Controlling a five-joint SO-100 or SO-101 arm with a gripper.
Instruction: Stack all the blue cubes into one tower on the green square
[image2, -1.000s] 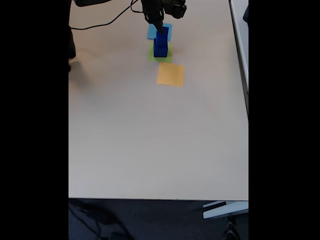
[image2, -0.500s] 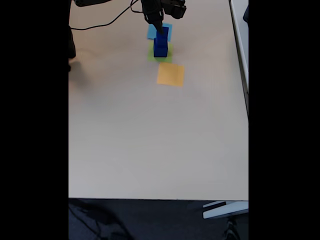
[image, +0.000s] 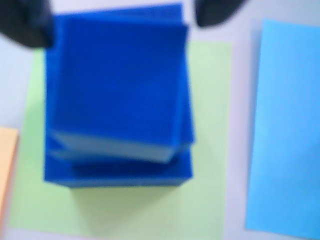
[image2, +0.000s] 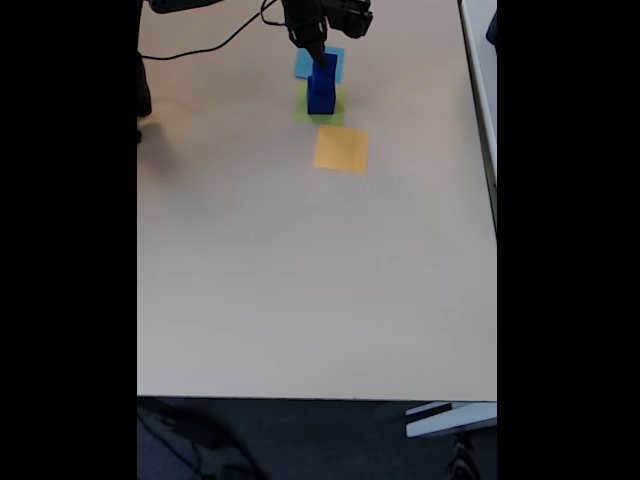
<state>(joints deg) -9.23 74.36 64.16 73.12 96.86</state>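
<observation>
1. A pale beige tabletop (image2: 300, 280) takes up most of the fixed view, with dark floor along its near edge.
2. Three flat paper squares lie in a short row near the far edge: a light-blue square (image2: 303, 66) farthest back, the green square (image2: 334, 118) in the middle, and an orange square (image2: 341, 149) nearest the camera.
3. The tower (image2: 321, 88) of blue cubes stands upright on the green square (image: 210, 150). The wrist view looks straight down on it: a smaller dark blue cube (image: 117, 85) sits on a wider one (image: 117, 174), turned slightly out of line with it, and green paper shows on every side but the far one.
4. In that wrist view, the light-blue square (image: 285, 130) lies to the right and the orange square (image: 6, 160) peeks in at the left edge.
5. The black arm reaches in from the far edge, its claw (image2: 318, 50) directly above the tower.
6. In the wrist view, the claw (image: 122, 17) shows as two dark blurred fingertips (image: 25, 22) spread apart at the top cube's far corners, pinching nothing.
</observation>
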